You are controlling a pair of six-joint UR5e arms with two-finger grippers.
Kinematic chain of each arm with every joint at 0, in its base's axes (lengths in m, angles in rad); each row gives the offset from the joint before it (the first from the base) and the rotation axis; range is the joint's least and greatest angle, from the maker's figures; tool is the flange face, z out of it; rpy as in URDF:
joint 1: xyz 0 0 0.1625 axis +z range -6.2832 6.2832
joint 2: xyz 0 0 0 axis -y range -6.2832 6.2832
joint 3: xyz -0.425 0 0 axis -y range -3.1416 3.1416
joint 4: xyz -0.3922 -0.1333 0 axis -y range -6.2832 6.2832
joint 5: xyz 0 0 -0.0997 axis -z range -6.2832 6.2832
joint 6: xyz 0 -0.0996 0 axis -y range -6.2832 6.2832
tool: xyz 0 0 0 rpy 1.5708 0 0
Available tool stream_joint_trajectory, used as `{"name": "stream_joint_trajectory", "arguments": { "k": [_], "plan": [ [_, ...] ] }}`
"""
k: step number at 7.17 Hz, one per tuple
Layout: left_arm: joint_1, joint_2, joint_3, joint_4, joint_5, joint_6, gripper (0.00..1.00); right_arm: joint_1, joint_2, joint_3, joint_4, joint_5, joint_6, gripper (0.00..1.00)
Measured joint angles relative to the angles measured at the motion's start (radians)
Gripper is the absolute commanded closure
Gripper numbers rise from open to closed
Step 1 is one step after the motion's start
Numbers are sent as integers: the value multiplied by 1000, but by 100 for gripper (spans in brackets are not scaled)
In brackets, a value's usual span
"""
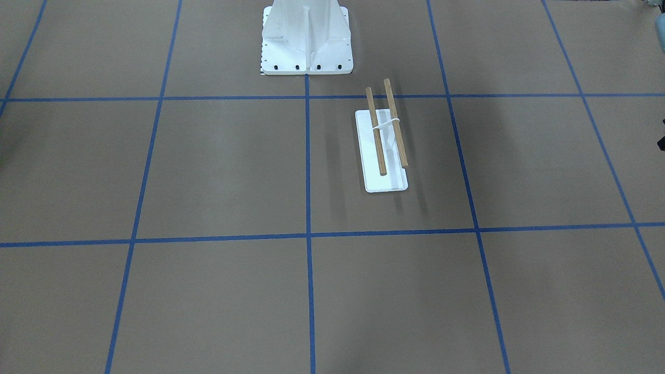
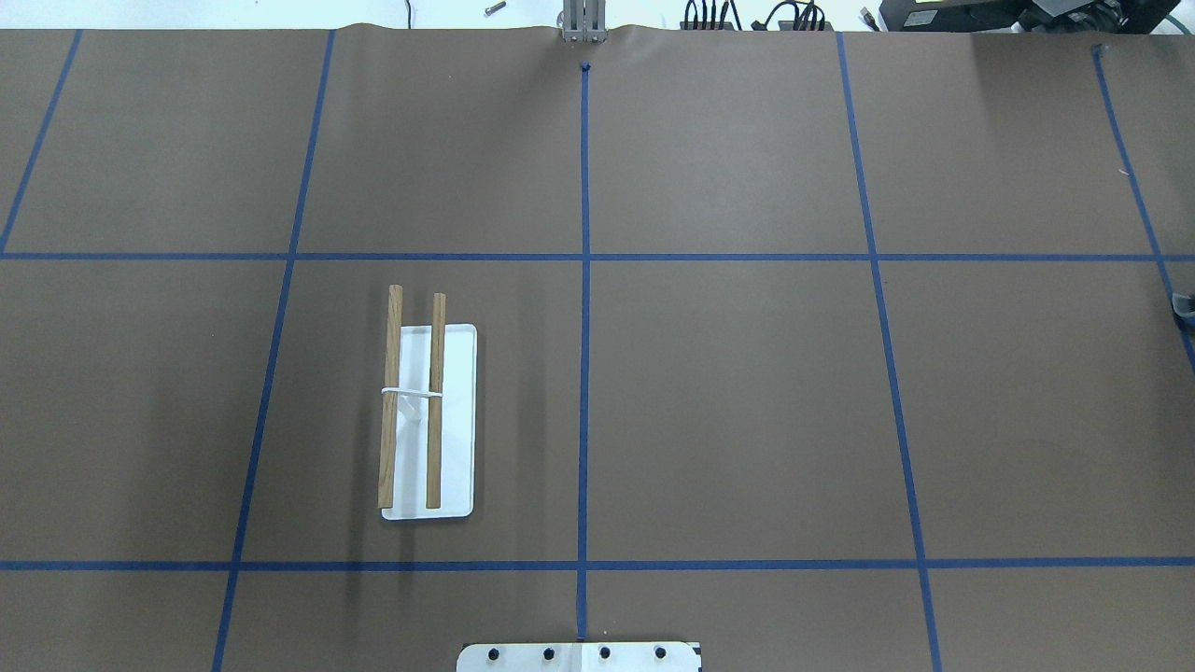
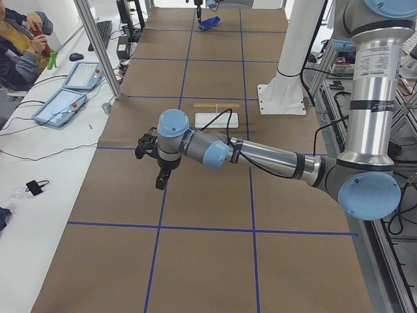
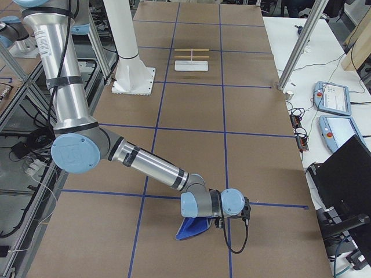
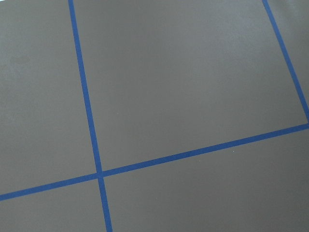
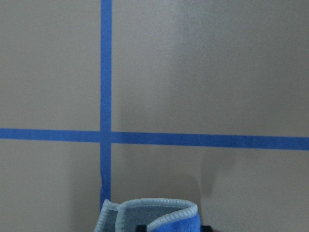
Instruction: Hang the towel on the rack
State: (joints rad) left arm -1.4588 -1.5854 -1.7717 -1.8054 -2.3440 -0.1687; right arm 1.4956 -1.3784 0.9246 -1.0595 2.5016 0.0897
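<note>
The rack [image 1: 385,135] has two brown dowels on a white bracket over a flat white base plate. It stands on the robot's left half of the table [image 2: 425,411]. The towel [image 4: 194,227] [image 4: 204,220], bright blue with a grey face and light hem, is far from the rack at the right end of the table. It lies on the table at my opening right gripper. In the right wrist view its folded edge [image 6: 154,216] stands right at the fingers. My left gripper [image 3: 156,166] hovers over bare table. It is open.
The large white bolted pedestal [image 1: 306,36] stands at the robot's side of the table, close behind the rack. Metal posts [image 4: 295,52] and teach pendants [image 4: 333,95] line the operators' side. A seated person [image 3: 19,32] is beyond that edge.
</note>
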Motion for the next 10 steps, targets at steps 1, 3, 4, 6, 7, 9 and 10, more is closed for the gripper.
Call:
{"name": "stream_joint_trajectory", "arguments": {
  "k": [1,3,4,6,7,9,10],
  "plan": [
    [0,0,0,0,0,0,2,0,-1,-2,1,-1,-1,40],
    [0,0,0,0,0,0,2,0,-2,-8,0,-2,-1,41],
    [0,0,-1,1,0,0,2,-1,-2,-12,-1,-2,-2,41],
    [0,0,-3,0,0,0,2,-2,-2,-20,-3,-3,0,43],
    [-1,1,-6,0,-1,0,2,-3,-2,-21,-3,-4,0,55],
    [-1,1,-10,1,-1,0,2,-8,-1,-24,-5,-4,2,71],
    [-2,1,-10,1,-1,0,2,-12,-1,-27,-6,-5,2,90]
  ]
}}
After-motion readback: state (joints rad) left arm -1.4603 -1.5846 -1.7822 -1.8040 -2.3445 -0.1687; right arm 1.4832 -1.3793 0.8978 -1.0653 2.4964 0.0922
